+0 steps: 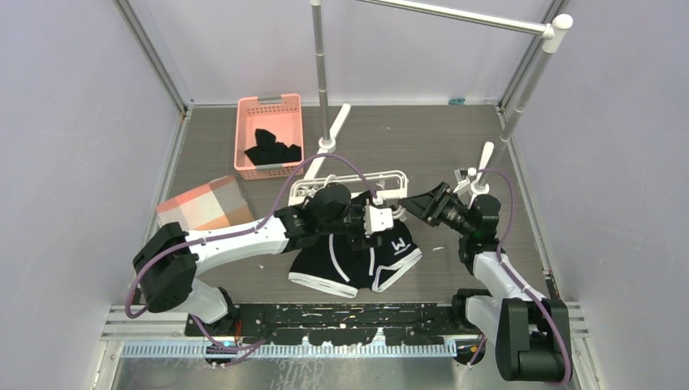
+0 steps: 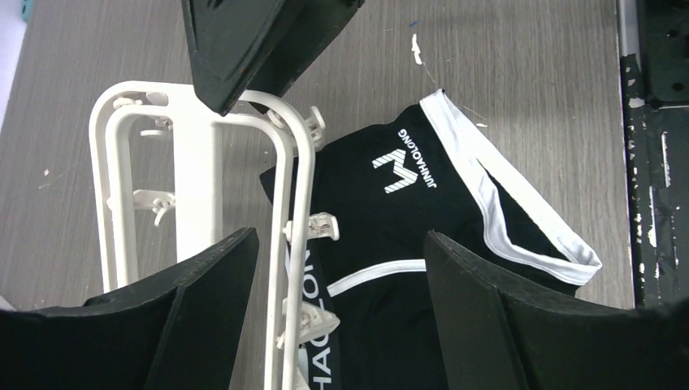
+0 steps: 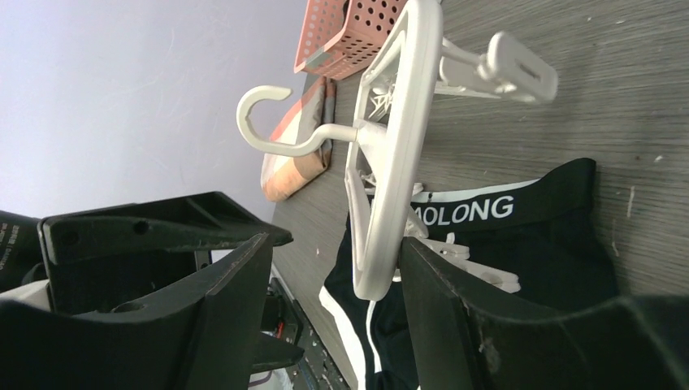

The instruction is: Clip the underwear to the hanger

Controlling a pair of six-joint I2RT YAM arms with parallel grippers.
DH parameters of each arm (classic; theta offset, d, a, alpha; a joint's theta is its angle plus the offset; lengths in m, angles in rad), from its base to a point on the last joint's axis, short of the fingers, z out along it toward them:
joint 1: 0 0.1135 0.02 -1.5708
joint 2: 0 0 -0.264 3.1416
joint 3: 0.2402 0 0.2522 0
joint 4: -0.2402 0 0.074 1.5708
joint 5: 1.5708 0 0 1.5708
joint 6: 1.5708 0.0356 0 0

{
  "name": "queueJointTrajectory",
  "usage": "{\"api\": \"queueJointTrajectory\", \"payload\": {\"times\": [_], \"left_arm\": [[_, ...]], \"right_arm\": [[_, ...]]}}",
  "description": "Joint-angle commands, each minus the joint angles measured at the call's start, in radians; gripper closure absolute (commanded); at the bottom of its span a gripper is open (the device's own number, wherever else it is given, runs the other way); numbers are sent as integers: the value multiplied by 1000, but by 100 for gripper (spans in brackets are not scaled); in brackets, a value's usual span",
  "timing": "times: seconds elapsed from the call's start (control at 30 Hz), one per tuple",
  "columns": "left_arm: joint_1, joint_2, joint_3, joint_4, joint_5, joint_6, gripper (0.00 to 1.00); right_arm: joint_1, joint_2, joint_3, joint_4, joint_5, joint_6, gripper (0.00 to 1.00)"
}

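Left gripper [image 2: 337,240] closest: jaws wide apart, hovering over hanger [image 2: 199,162] rail and underwear [image 2: 382,219]. Underwear spread on table [image 1: 455,146], W logo up, lettered waistband against hanger's near rail, some clips over cloth. Hanger just beyond, hook standing up off frame. Right gripper [image 3: 335,244] also spread, one finger either side of hanger's end in wrist view — contact impossible to tell. Pink basket [image 1: 268,122] with black garments well behind.

We see pale lavender walls [image 1: 81,122] around a grey wood-grain tabletop [image 1: 422,138]. A metal rail stand [image 1: 455,14] rises at twelve o'clock, and a pink basket [image 1: 240,138] sits at eleven.
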Motion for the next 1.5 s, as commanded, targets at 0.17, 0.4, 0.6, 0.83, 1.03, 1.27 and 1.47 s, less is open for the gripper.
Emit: {"api": "queueJointTrajectory", "payload": {"times": [0.17, 0.4, 0.6, 0.83, 1.03, 1.27, 1.47], "left_arm": [[-3, -19, 8, 57, -23, 22, 26], [-3, 25, 47, 12, 0, 26, 42], [-3, 27, 43, 4, 9, 36, 43], [-3, 29, 41, 13, -15, 43, 44], [-3, 33, 46, 5, -27, 56, 45], [-1, 36, 46, 4, -34, 57, 43], [41, 44, 67, -33, 35, 29, 41]], "right_arm": [[66, -68, 13, 8, 30, 19, 36], [131, -109, 8, -12, 57, 21, 37], [143, -142, 18, -43, 40, 10, 37], [160, -157, 28, -55, 34, 7, 38], [188, -168, 43, -67, 31, -7, 39], [203, -183, 52, -99, 33, -27, 39], [207, -184, 47, -114, 33, -52, 39]]}}
